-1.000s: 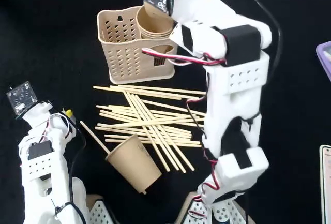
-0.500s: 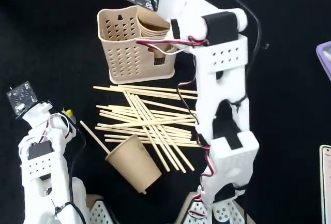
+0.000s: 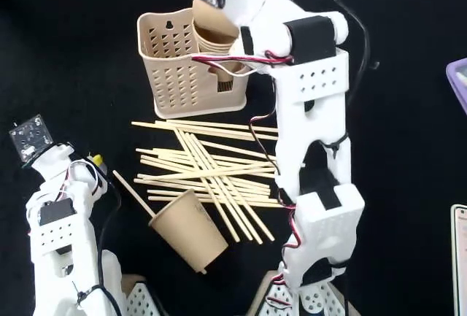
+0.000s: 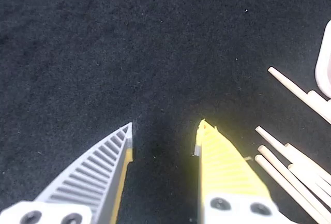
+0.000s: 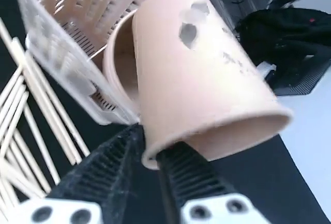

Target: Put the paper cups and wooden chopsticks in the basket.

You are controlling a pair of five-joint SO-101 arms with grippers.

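High view: paper cup [image 3: 206, 15] (mostly hidden)

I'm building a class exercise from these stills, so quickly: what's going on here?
The right gripper pinches a paper cup by its rim, tilted over the basket, where stacked cups already sit. A second cup lies on its side on the black table beside the scattered chopsticks. The left gripper is open over bare table, holding nothing.
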